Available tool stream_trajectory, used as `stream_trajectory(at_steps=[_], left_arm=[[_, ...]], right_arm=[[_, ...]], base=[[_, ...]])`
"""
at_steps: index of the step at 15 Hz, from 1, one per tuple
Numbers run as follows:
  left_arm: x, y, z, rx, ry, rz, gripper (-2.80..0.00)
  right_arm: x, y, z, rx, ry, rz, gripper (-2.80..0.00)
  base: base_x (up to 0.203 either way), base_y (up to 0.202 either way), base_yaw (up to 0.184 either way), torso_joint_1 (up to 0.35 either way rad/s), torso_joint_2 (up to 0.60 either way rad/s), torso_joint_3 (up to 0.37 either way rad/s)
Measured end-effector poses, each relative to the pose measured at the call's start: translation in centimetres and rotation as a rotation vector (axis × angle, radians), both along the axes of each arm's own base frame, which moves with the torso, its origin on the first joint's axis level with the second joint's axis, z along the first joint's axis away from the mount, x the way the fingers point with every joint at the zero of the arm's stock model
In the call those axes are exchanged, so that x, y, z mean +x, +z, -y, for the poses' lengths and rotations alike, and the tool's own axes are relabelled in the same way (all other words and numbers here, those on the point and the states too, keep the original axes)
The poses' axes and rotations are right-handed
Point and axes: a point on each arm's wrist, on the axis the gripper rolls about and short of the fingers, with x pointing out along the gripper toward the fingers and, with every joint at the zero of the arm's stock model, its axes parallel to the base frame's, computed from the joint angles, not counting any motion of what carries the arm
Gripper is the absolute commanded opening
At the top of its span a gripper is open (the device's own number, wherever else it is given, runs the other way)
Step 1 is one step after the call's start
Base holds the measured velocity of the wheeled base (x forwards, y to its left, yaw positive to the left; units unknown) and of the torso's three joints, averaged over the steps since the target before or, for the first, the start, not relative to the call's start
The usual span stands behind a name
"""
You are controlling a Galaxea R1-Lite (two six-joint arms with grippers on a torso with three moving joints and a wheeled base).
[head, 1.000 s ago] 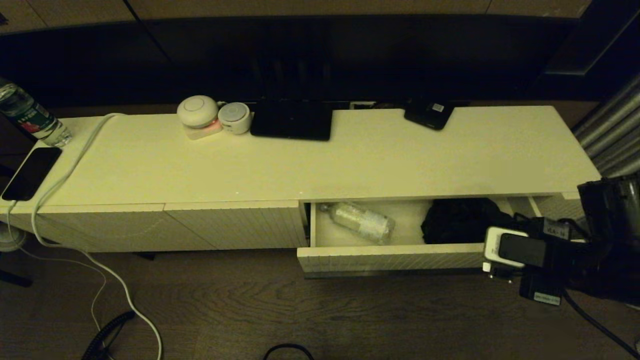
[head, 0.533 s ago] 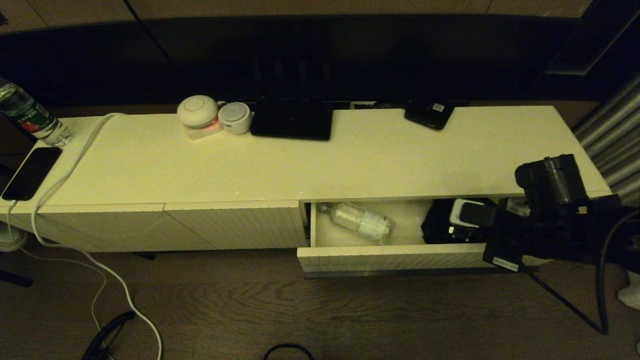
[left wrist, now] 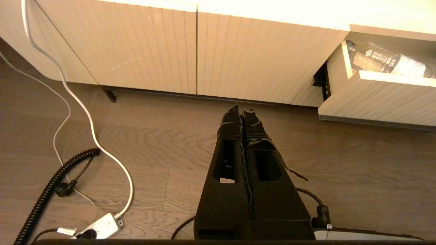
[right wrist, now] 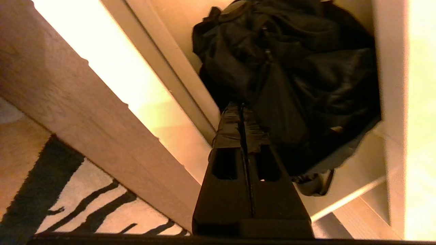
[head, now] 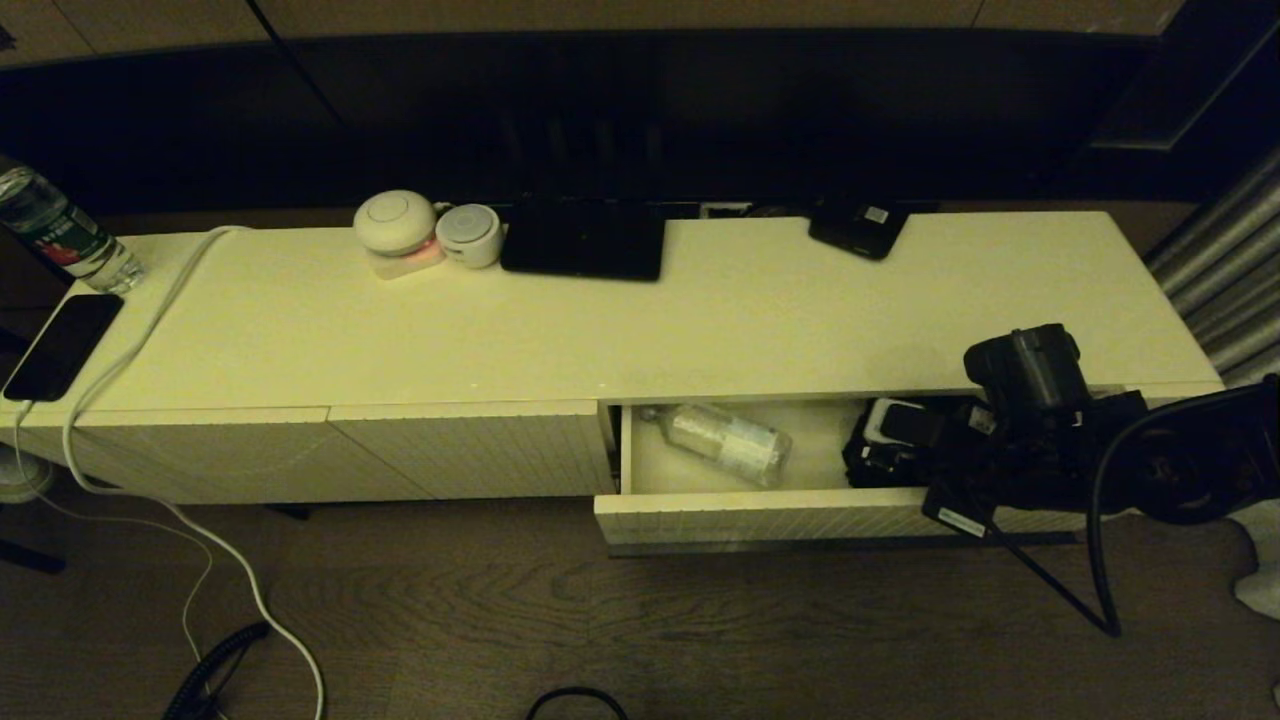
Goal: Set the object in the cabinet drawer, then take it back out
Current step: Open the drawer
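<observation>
The cabinet has its right-hand drawer pulled open. Inside it a clear plastic bottle lies on its side at the left. A crumpled black cloth bundle fills the drawer's right part. My right arm reaches over the drawer's front edge. The right gripper is shut, its tips right against the black bundle; I cannot tell if any fabric is pinched. My left gripper is shut and empty, low over the wooden floor before the ribbed panels, left of the drawer and bottle.
The cabinet top holds two round white devices, a flat black slab, a small black box, a phone and an upright bottle. A white cable runs down to a power strip.
My right arm has swung from in front of the drawer's right end, down and leftward into the drawer, onto the black bundle. The bottle has not moved.
</observation>
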Motion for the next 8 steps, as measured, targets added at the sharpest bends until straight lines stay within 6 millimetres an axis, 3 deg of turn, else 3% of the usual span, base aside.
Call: stream_trajectory(at_steps=[8], left_arm=[[0.0, 0.0, 0.0, 0.000, 0.000, 0.000, -2.80]], right_arm=[[-2.2, -1.7, -0.1, -0.024, 0.020, -0.078, -2.80]], base=[[0.000, 0.000, 0.000, 0.000, 0.00, 0.000]])
